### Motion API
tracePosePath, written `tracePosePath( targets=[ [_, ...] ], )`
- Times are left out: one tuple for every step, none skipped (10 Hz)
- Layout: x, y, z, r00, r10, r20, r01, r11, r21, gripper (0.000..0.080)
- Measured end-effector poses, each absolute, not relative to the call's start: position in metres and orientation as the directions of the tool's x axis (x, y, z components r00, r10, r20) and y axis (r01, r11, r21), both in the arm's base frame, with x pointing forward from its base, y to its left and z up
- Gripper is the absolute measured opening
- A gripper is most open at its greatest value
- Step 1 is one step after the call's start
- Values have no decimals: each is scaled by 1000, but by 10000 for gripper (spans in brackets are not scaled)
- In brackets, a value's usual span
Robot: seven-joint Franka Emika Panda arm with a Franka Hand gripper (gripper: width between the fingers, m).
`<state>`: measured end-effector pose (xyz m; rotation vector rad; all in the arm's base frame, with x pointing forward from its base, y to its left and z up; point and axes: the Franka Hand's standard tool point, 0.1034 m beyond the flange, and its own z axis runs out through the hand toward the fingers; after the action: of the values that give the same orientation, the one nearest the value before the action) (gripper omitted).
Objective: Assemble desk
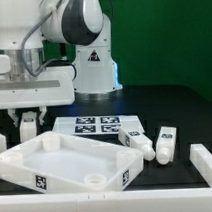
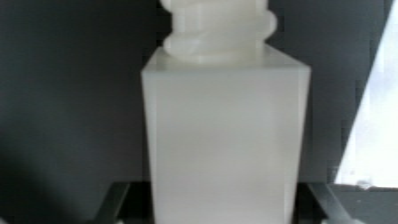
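Currently, a short square white leg (image 1: 30, 125) (image 2: 221, 130) is being gripped lying flat by the claw (image 1: 29, 116) (image 2: 222, 205) of the white robot arm (image 1: 60, 26), at the exterior view's left. In the wrist view the leg is filling most of the picture. It is being pinched on both sides, and a knobbly threaded stud (image 2: 214, 35) is sticking out of its far end. The held leg is being kept just behind the far corner of the desk top (image 1: 66, 161). Whether it is touching the black surface (image 1: 184, 109) cannot be told. The desk top is lying flat near the front, its raised rim and round corner sockets facing up. The marker board (image 1: 95, 124) is lying just behind it. A second leg (image 1: 137, 143) and a third leg (image 1: 166, 141) are lying beside the desk top at the exterior view's right. A white border piece is lying further right.
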<state>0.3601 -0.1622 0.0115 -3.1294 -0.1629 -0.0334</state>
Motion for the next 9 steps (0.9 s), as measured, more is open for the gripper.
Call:
tracePosePath(
  targets=[
    [361, -160, 9, 994, 107, 18, 107, -994, -10, 284],
    [360, -161, 9, 994, 105, 18, 105, -994, -10, 340],
    [360, -160, 9, 994, 105, 18, 105, -994, -10, 340],
    [360, -160, 9, 994, 105, 17, 105, -994, -10, 505],
    [360, -160, 9, 994, 105, 17, 105, -994, -10, 619],
    [359, -157, 10, 995, 96, 2, 96, -995, -29, 641],
    [365, -149, 24, 997, 82, -11, 81, -995, -62, 641],
    [375, -139, 41, 998, 69, -2, 68, -995, -71, 647],
    [385, -127, 54, 998, 64, 3, 64, -995, -81, 647]
  ],
)
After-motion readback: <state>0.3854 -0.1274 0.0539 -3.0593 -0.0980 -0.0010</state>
